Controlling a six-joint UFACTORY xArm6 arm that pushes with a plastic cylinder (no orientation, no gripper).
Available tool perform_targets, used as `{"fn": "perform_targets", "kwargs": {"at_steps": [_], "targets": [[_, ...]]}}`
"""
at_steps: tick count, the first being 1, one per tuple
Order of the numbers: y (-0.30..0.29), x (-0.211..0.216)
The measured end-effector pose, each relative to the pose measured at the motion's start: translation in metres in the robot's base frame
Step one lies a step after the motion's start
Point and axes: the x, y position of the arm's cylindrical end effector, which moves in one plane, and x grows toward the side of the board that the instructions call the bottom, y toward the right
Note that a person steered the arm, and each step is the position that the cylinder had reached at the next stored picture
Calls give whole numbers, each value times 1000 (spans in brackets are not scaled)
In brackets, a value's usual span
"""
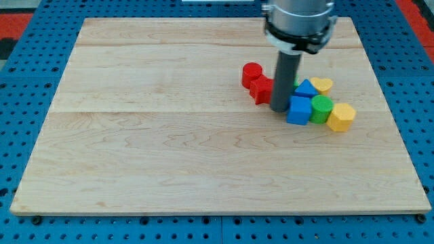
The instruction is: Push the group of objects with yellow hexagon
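Note:
The yellow hexagon (341, 116) lies at the right end of a tight group on the wooden board (169, 135). To its left stand a green cylinder (321, 108) and a blue cube (298, 110). Behind them are a blue triangular block (307, 87) and a yellow heart-like block (322, 84). A red cylinder (251, 73) and a red block (261, 89) sit at the group's left. My tip (279, 108) stands between the red block and the blue cube, touching or nearly touching both. A bit of green shows behind the rod.
The board lies on a blue perforated table (27, 102). The arm's grey and black body (299, 24) hangs over the board's top right part. The group lies close to the board's right edge.

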Motion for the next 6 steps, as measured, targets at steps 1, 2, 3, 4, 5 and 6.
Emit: {"fn": "perform_targets", "kwargs": {"at_steps": [1, 2, 3, 4, 5, 6], "targets": [[-6, 2], [-32, 38], [28, 100], [123, 117], [152, 72], [106, 42]]}}
